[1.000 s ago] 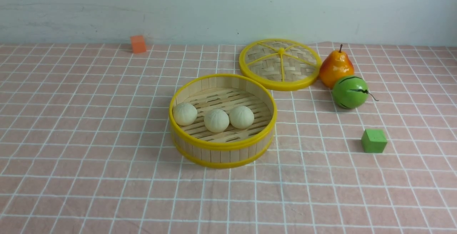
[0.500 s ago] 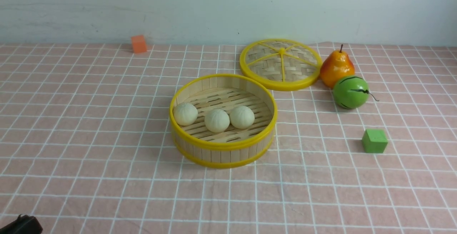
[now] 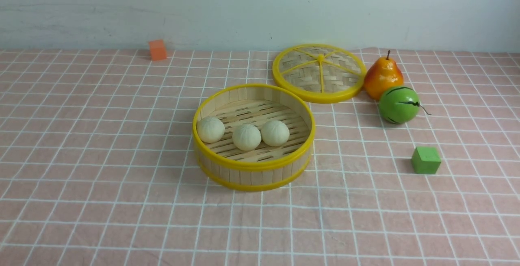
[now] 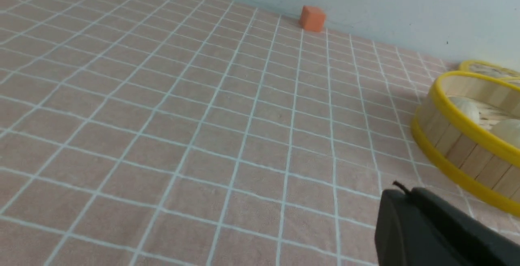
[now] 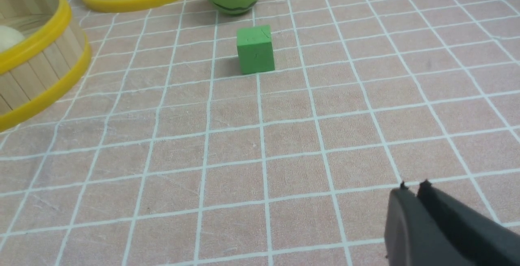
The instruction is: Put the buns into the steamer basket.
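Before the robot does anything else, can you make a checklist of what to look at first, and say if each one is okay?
1. Buns in the steamer basket: ok, all three sit on its slatted floor.
2. No bun left on the tablecloth: ok, none shows outside the basket.
3. Left gripper holds nothing: ok, it looks shut and empty, off beside the basket.
4. Right gripper holds nothing: ok, its fingertips meet with nothing between them.
5. Lid out of the way: ok, it lies flat behind the basket.
6. Arms clear of the basket: ok, neither arm shows in the front view.
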